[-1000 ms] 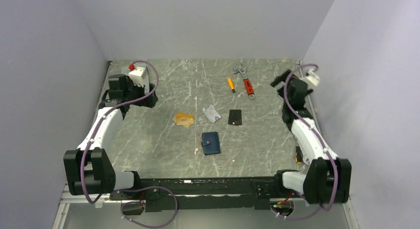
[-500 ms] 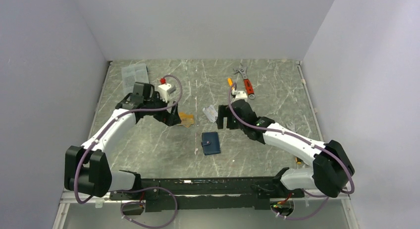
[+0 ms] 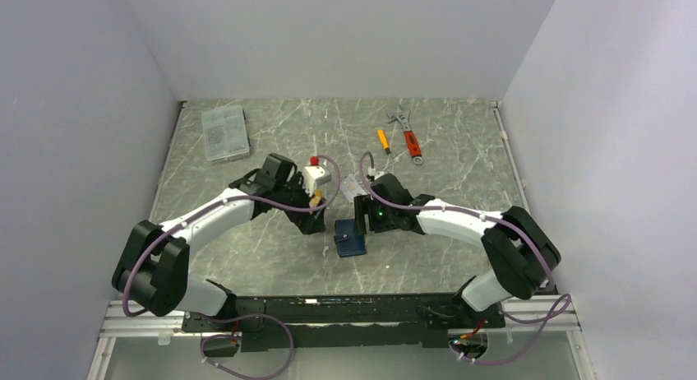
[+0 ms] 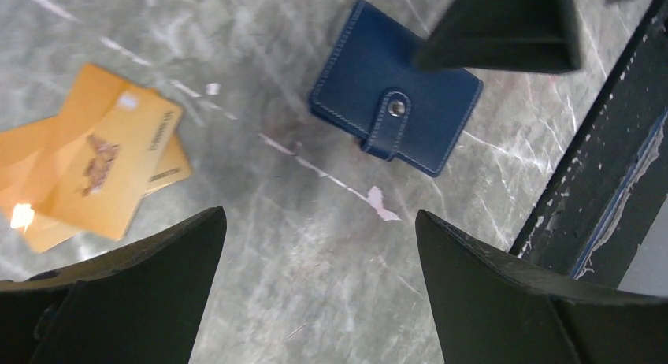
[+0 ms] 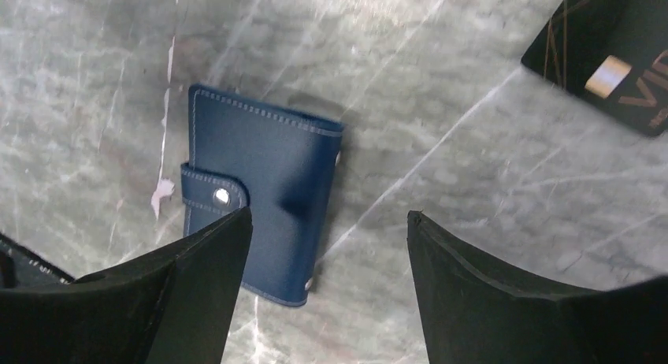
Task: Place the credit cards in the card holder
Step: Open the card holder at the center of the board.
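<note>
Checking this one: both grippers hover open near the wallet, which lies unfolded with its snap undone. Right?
Not quite. The wallet lies folded shut, its tab snapped down, as the left wrist view shows. The left gripper and right gripper are indeed open near it.

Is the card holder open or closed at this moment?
Closed: the card holder lies folded flat, its snap tab fastened across the edge.
</note>
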Robot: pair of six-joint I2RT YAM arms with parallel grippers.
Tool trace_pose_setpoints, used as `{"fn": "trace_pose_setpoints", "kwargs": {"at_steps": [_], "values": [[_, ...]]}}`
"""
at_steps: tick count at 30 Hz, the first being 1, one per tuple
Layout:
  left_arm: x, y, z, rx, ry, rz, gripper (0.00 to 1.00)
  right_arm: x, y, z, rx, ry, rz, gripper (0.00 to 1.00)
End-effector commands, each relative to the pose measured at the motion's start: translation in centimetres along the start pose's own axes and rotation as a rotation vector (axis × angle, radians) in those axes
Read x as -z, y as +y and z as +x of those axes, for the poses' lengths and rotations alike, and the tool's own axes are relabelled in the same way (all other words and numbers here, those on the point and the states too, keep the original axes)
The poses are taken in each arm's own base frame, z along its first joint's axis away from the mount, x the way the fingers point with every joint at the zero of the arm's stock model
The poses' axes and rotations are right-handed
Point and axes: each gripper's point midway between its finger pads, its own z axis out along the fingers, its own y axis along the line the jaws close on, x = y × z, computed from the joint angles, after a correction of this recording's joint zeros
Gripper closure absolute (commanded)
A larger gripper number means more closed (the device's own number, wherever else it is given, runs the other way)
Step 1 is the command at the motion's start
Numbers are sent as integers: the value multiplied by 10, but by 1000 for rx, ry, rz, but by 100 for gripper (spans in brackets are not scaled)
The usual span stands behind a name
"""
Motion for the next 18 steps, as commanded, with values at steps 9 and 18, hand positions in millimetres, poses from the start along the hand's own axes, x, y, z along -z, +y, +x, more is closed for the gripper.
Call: {"fn": "trace_pose_setpoints", "kwargs": {"at_steps": [9, 18], "values": [[-28, -33, 5, -221, -21, -12, 6, -25, 12, -82, 94, -105, -14, 31], [-24, -31, 13, -295, -20, -49, 1, -46, 6, -57, 83, -27, -29, 44]]}}
